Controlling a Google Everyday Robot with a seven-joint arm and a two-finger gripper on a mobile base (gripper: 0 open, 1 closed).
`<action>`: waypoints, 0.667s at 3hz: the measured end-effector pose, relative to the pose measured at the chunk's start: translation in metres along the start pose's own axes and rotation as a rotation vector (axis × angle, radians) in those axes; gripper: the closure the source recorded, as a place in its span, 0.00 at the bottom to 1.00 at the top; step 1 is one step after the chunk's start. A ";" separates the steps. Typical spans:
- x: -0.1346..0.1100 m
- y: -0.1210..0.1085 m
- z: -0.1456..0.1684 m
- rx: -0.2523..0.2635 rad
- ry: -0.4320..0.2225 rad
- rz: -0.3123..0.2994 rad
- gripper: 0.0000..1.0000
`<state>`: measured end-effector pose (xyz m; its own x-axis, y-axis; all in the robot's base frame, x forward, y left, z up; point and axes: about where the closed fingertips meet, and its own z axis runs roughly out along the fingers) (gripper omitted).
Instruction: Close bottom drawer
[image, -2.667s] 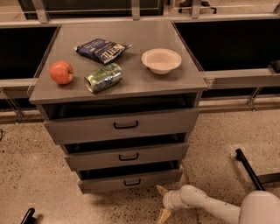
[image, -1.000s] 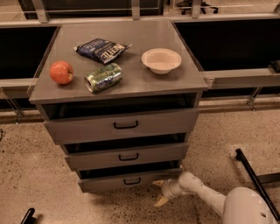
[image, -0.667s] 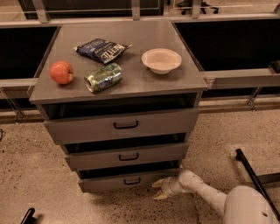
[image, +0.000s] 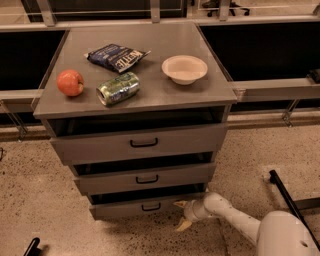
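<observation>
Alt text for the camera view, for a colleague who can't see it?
The open end effector sits low by the right end of the bottom drawer, which stands slightly open, like the middle drawer and top drawer. An apple, can, chip bag and bowl rest on the cabinet top.

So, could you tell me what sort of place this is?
Probably a robot test area: grey metal cabinet on speckled floor, rails behind. The gripper, open, is at the right end of the bottom drawer.

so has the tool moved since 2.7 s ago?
Yes. The tool has shifted towards the cabinet, closer to the right end of the bottom drawer front.
</observation>
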<state>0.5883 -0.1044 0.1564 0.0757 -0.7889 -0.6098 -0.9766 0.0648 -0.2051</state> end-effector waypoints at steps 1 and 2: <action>0.000 0.000 0.000 0.000 0.000 0.000 0.00; 0.000 0.000 0.000 0.000 0.000 0.000 0.00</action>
